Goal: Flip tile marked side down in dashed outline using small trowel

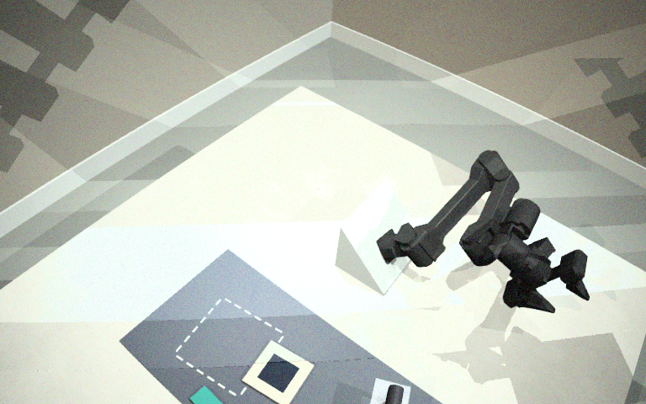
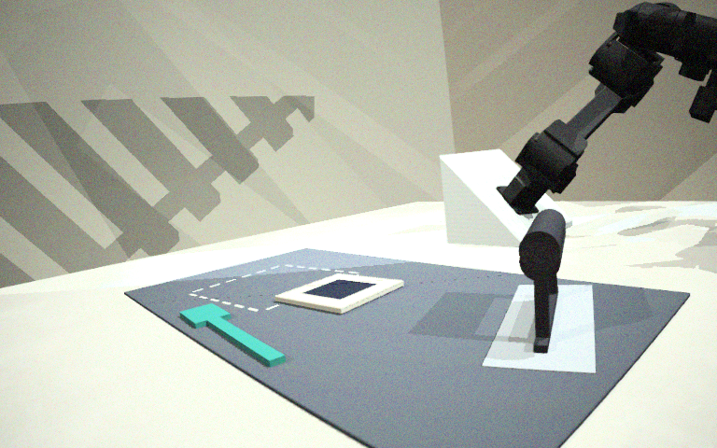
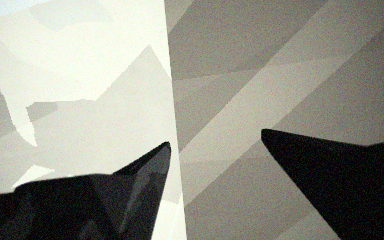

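Note:
A cream tile (image 1: 253, 376) (image 2: 293, 300) lies flat on the grey mat (image 1: 228, 271) (image 2: 370, 380), its dark marked square facing up. It covers part of one side of the dashed outline (image 1: 225, 300) (image 2: 285, 265) and lies mostly outside it. The teal T-shaped piece lies flat on the mat near its edge, beside the outline; the top view cuts off its stem. My gripper (image 1: 571, 305) (image 3: 214, 140) is open and empty, fingertips wide apart. It hangs away from the mat, far from tile and trowel, and is outside the exterior view.
A white wedge-shaped block (image 1: 359, 264) (image 2: 472, 211) stands behind the mat, near the arm. A white rectangle (image 1: 378, 386) (image 2: 579, 327) lies on the mat, with a black rounded part (image 1: 394, 394) (image 2: 540, 253) standing on it. Pale walls (image 1: 267, 66) border the table.

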You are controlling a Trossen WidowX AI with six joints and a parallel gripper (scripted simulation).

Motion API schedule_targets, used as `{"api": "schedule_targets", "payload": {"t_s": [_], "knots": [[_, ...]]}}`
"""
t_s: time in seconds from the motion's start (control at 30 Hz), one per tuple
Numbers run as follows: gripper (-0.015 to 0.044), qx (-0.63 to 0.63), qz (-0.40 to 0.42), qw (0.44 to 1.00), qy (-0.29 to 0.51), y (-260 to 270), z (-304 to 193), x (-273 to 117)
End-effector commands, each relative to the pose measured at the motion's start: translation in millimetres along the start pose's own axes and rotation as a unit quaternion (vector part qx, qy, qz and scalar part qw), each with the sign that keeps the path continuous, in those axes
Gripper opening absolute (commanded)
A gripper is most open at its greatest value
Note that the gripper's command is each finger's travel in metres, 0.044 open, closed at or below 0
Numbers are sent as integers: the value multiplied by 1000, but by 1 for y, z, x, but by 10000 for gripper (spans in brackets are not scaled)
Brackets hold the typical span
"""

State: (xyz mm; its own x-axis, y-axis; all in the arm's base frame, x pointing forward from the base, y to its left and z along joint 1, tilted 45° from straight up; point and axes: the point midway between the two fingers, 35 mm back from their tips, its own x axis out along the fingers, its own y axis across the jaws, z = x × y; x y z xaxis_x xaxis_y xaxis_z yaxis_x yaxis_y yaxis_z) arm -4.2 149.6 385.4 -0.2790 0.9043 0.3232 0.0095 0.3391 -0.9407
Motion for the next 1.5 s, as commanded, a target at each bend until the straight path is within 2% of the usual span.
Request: {"api": "schedule_targets", "payload": {"t_s": [0.0, 0.33, 0.67, 0.8, 1.33, 1.47], "knots": [[374, 0, 0, 1000, 0, 0, 0, 0], [111, 0, 0, 1000, 0, 0, 0, 0], [100, 0, 0, 1000, 0, 0, 0, 0], [0, 0, 0, 1000, 0, 0, 0, 0], [0, 0, 0, 1000, 0, 0, 0, 0], [100, 0, 0, 1000, 0, 0, 0, 0]]}}
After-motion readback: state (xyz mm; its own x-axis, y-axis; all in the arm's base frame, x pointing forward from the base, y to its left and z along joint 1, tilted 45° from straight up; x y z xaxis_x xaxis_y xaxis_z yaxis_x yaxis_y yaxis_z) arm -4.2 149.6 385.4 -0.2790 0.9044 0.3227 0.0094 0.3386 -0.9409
